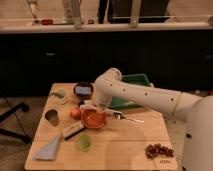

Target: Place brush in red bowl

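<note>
The red bowl point(93, 119) is a round, shallow orange-red bowl near the middle of the wooden table point(125, 147). A pale oblong brush with a dark edge point(73, 131) lies on the table just in front of and to the left of the bowl. My gripper point(94, 107) hangs from the white arm point(135, 95) that reaches in from the right. It is right above the far rim of the red bowl. The brush lies apart from the gripper.
A dark bowl with a blue inside point(83, 90) stands behind the gripper. An orange fruit point(75, 113), a dark cup point(51, 117), a small green cup point(83, 142) and a blue cloth point(49, 149) are at the left. Grapes point(159, 150) lie front right, with a green tray point(132, 80) behind the arm.
</note>
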`<state>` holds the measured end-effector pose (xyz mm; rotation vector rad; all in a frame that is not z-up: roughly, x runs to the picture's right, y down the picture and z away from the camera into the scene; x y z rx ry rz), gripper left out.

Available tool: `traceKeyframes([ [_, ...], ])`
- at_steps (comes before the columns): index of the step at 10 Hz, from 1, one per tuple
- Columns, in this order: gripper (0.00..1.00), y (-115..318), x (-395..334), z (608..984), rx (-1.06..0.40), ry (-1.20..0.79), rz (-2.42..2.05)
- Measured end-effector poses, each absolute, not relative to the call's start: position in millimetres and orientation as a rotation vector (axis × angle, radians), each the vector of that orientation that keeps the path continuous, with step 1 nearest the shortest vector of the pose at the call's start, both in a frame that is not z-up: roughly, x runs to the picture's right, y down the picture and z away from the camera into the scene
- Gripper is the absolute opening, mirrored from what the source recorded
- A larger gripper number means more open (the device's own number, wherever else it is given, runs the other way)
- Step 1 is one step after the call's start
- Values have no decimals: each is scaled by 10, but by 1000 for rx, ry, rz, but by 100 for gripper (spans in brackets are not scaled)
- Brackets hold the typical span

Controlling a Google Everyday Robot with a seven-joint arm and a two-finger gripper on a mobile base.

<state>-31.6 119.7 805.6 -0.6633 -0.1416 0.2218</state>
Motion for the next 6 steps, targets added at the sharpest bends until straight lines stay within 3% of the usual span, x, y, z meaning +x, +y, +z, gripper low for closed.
traceKeyframes([
  [6,0,1224,-468,8144,-693,-150,219],
])
